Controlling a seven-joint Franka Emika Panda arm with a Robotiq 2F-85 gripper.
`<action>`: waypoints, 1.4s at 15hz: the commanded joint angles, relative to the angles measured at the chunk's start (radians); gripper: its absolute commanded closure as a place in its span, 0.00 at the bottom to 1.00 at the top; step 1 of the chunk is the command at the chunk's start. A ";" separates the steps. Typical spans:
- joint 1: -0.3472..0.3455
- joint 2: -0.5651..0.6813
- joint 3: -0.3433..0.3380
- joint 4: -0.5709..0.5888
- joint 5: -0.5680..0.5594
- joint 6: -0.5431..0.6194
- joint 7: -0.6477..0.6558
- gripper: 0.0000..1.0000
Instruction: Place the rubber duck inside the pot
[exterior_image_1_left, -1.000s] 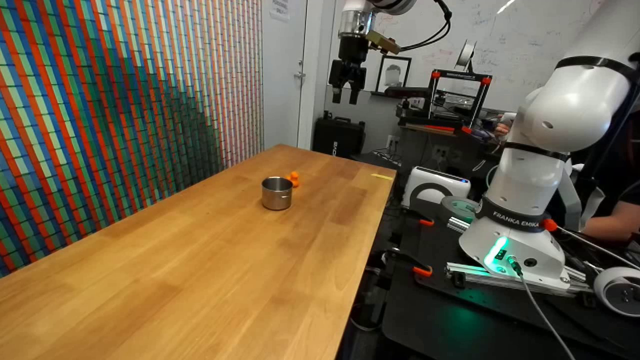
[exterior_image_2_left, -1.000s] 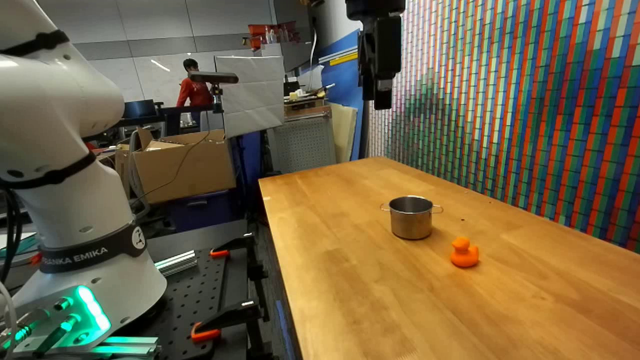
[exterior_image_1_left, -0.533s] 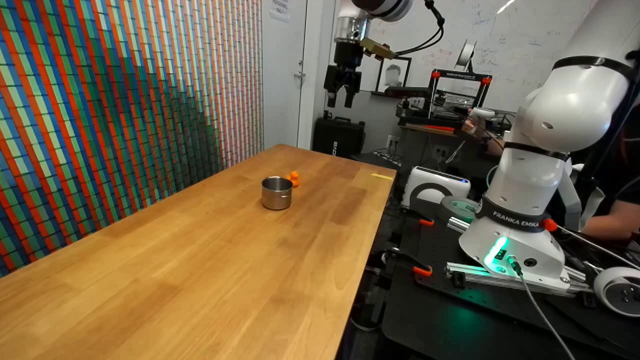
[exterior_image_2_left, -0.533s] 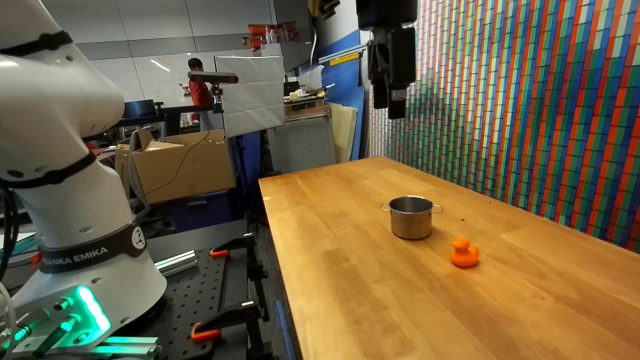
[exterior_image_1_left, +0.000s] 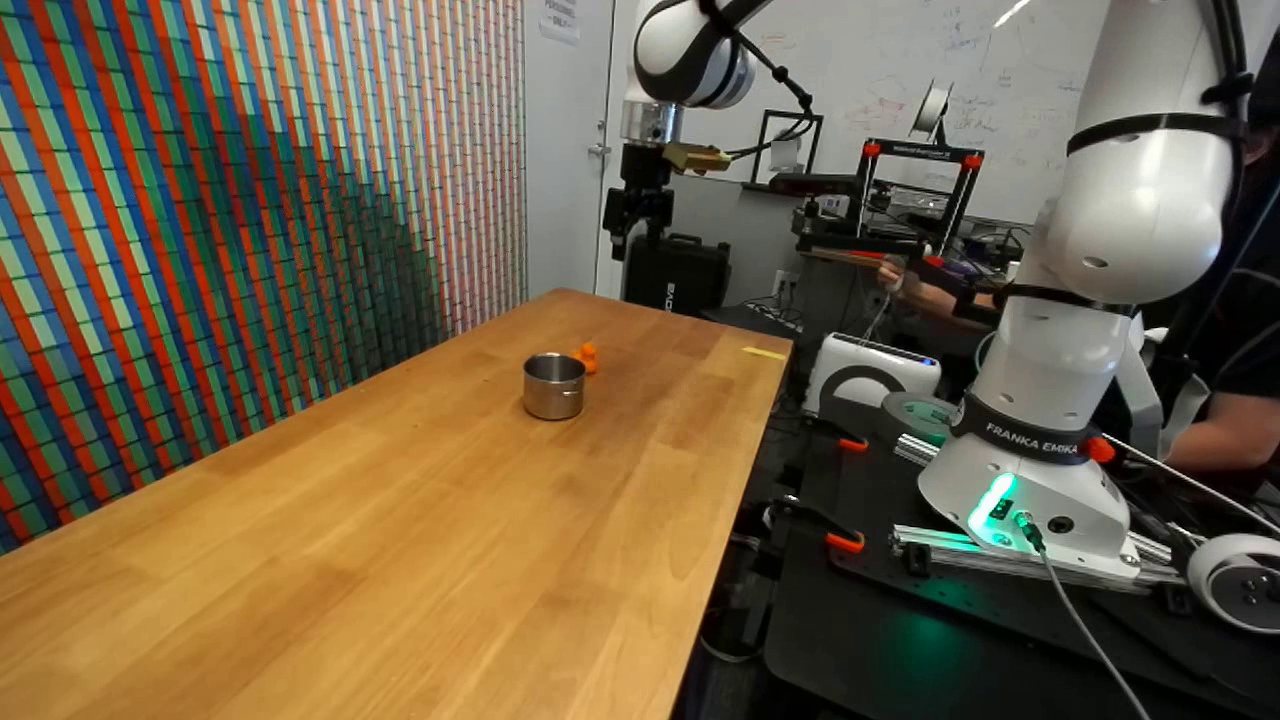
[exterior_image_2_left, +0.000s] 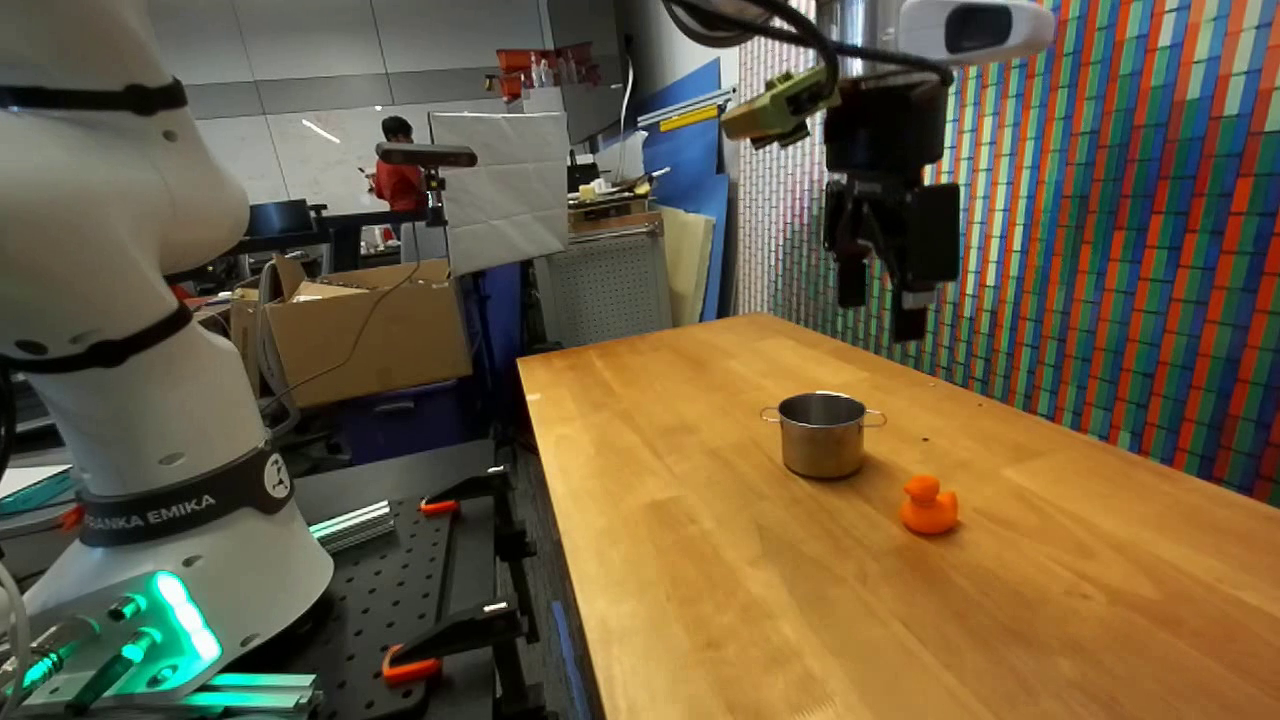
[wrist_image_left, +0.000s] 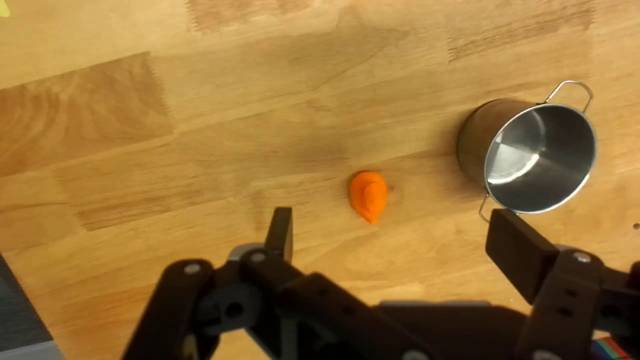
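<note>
The orange rubber duck (exterior_image_2_left: 929, 508) stands upright on the wooden table, beside and apart from the pot. It shows from above in the wrist view (wrist_image_left: 368, 196) and is partly hidden behind the pot in an exterior view (exterior_image_1_left: 589, 358). The small grey metal pot (exterior_image_2_left: 822, 445) stands upright with wire handles; the wrist view looks into its bare inside (wrist_image_left: 530, 155). It also shows in an exterior view (exterior_image_1_left: 553, 392). My gripper (exterior_image_2_left: 880, 305) is open and empty, pointing down high above the table. In the wrist view its fingertips (wrist_image_left: 392, 217) are wide apart, with the duck ahead between them.
The wooden table (exterior_image_1_left: 420, 540) runs along a wall of coloured tiles (exterior_image_2_left: 1100, 230). Its near edge faces the robot's base (exterior_image_1_left: 1030, 490) and black mounting plate with orange-tipped clamps (exterior_image_2_left: 412, 672). A yellow tape strip (exterior_image_1_left: 764, 353) lies near the table's corner.
My gripper has lowered and moved left in one exterior view, right and down in the opposite exterior view, toward the table. The duck and the pot have not moved.
</note>
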 joint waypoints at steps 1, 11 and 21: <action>-0.001 0.141 0.018 0.089 0.017 0.006 -0.039 0.00; 0.007 0.371 0.044 0.219 -0.071 0.091 -0.082 0.00; 0.003 0.469 0.065 0.202 -0.095 0.203 -0.117 0.00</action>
